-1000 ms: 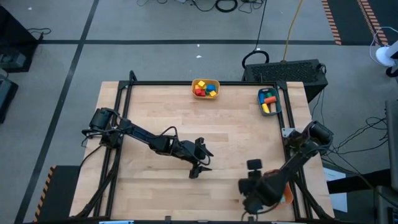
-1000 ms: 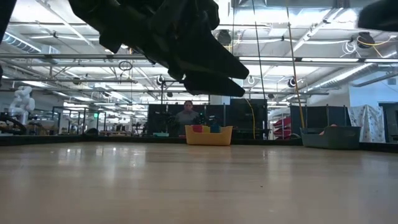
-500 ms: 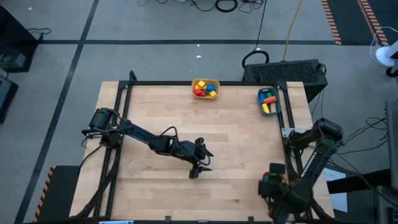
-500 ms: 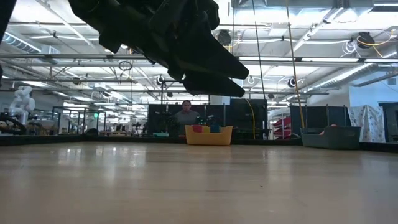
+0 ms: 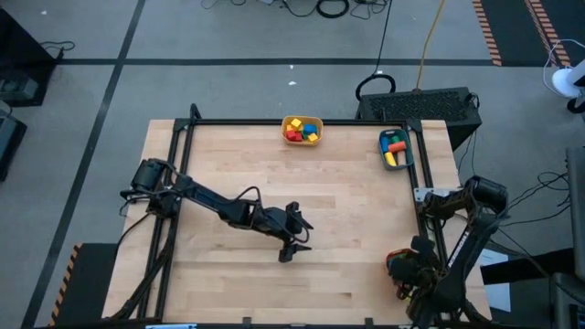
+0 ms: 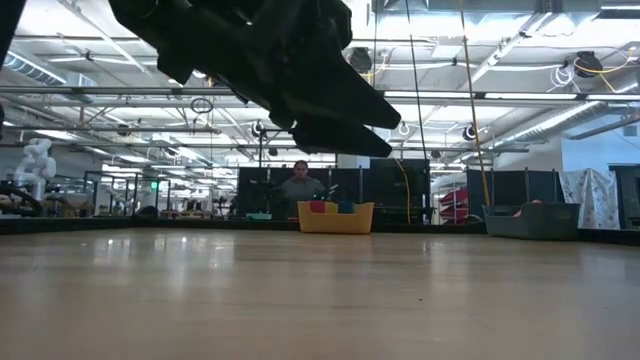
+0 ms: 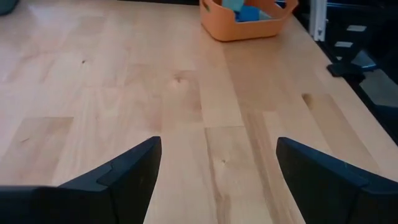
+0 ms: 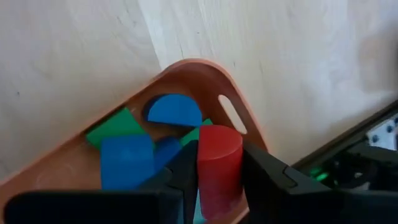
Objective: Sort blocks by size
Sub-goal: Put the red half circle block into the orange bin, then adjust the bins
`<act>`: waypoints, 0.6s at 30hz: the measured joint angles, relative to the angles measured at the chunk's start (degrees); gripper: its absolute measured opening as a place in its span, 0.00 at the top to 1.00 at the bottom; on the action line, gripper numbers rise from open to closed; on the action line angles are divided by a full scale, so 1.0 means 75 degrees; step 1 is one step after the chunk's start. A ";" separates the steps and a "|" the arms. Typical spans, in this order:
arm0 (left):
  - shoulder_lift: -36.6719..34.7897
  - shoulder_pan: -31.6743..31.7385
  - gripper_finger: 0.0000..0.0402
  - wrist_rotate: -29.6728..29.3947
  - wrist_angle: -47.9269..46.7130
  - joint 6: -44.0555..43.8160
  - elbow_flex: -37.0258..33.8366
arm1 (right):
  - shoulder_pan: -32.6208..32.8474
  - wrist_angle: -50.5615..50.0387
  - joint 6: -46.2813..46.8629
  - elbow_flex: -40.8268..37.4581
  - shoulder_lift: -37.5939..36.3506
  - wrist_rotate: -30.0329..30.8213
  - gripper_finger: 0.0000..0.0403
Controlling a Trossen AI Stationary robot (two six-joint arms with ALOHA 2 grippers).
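We note the right gripper point(image 8: 219, 168) over the orange bin point(image 8: 205, 78) at the near right corner of the table point(image 5: 302, 183), fingers clenched on an upright red cylinder point(image 8: 217, 168). The cylinder sits between the two dark fingers, above the bin's inside. Below it in the bin we see other blocks: a blue half-round point(image 8: 175, 111), a blue cube point(image 8: 127, 160) and a green piece point(image 8: 112, 126). From above, the right arm point(image 5: 462, 242) bends down off the table's right edge, and the bin is mostly hidden under it.

The left gripper point(image 5: 294, 236) hangs over the bare middle of the table, fingers spread wide and holding nothing; its wrist view shows only wood between the two fingertips point(image 7: 130, 171), with the orange bin point(image 7: 245, 22) far ahead.

At the far edge we see a yellow bin point(image 5: 303, 130) with red, blue and yellow blocks, and near the far right corner a grey-teal bin point(image 5: 396, 148) with orange, green and yellow pieces.

In the low view a person point(image 6: 300, 185) sits beyond the table, behind the yellow bin.
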 joint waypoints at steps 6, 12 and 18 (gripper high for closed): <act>0.0000 0.0127 0.20 -0.0058 -0.0199 -0.0003 -0.0001 | 0.0042 0.0218 0.0109 -0.0362 0.0001 0.0064 0.70; 0.0012 0.0191 0.20 -0.0061 -0.0416 -0.0009 -0.0009 | 0.0060 0.0242 0.0300 -0.0512 0.0006 -0.0120 0.60; 0.0012 0.0191 0.20 -0.0061 -0.0413 -0.0009 -0.0009 | 0.0064 0.0193 0.0319 -0.0512 -0.0048 -0.0905 0.55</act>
